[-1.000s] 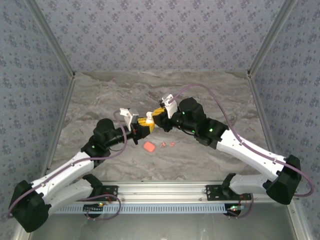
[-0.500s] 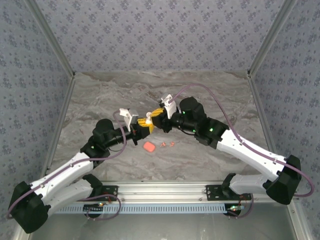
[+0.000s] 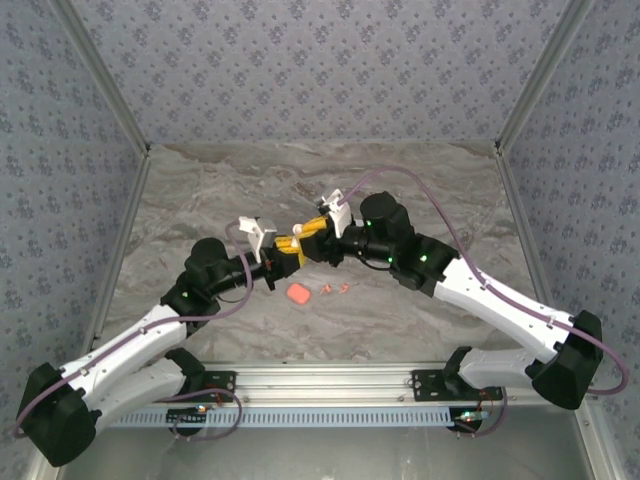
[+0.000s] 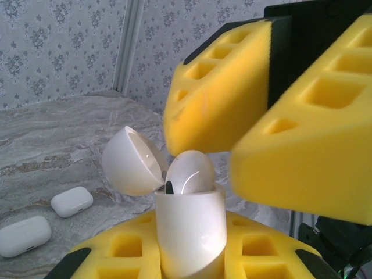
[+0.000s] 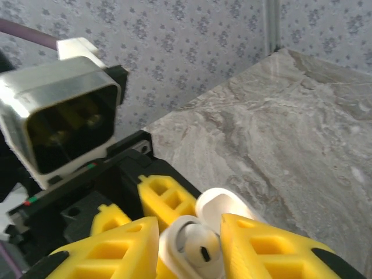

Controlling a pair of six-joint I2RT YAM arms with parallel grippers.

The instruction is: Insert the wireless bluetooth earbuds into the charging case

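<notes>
My left gripper (image 4: 189, 256) is shut on the white charging case (image 4: 190, 232), holding it upright above the table with its lid (image 4: 131, 163) hinged open. One white earbud (image 4: 189, 172) sits in the case, its rounded head sticking out of the top. My right gripper (image 5: 189, 250) hangs just over the case, open, its yellow foam fingers (image 5: 110, 250) standing either side of the earbud (image 5: 200, 247) with a gap. In the top view the two grippers meet at mid-table, the left gripper (image 3: 288, 248) under the right gripper (image 3: 312, 229).
A salmon-red case (image 3: 298, 293) and two salmon-red earbuds (image 3: 335, 289) lie on the marble table just in front of the grippers. Two closed white cases (image 4: 71, 201) (image 4: 23, 236) lie on the table to the left. Patterned walls close three sides.
My right gripper's fingers have parted, letting go of the white earbud, which stays in the case. Both arms have hardly moved.
</notes>
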